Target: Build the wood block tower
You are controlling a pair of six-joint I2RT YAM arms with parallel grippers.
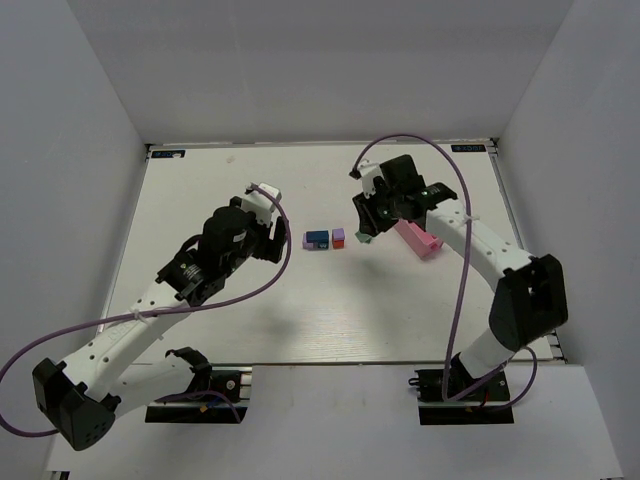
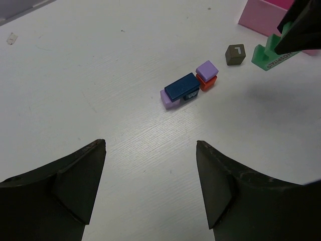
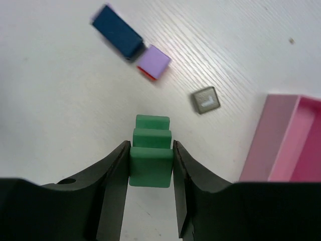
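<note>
**Green block pinched on the right, left gripper wide open**

Top view: our right gripper (image 1: pixel 365 234) pinched the green block (image 1: pixel 361 239), and the blue brick (image 1: pixel 317 238) sat off to its left. Left wrist: the left gripper (image 2: pixel 150 144) was spread wide, with the blue brick well ahead of it. Right wrist: the pink tray (image 3: pixel 286 140) sat right of the fingers.

A blue brick (image 2: pixel 181 87) lying flat on a lilac block (image 2: pixel 166 99), beside it a lilac cube (image 2: pixel 206 69) stacked on a red block (image 2: pixel 207 82), an olive-grey cube (image 2: pixel 235 54) nearby, a green stepped block (image 3: pixel 150 158) clamped in my right gripper (image 3: pixel 150 146).
</note>
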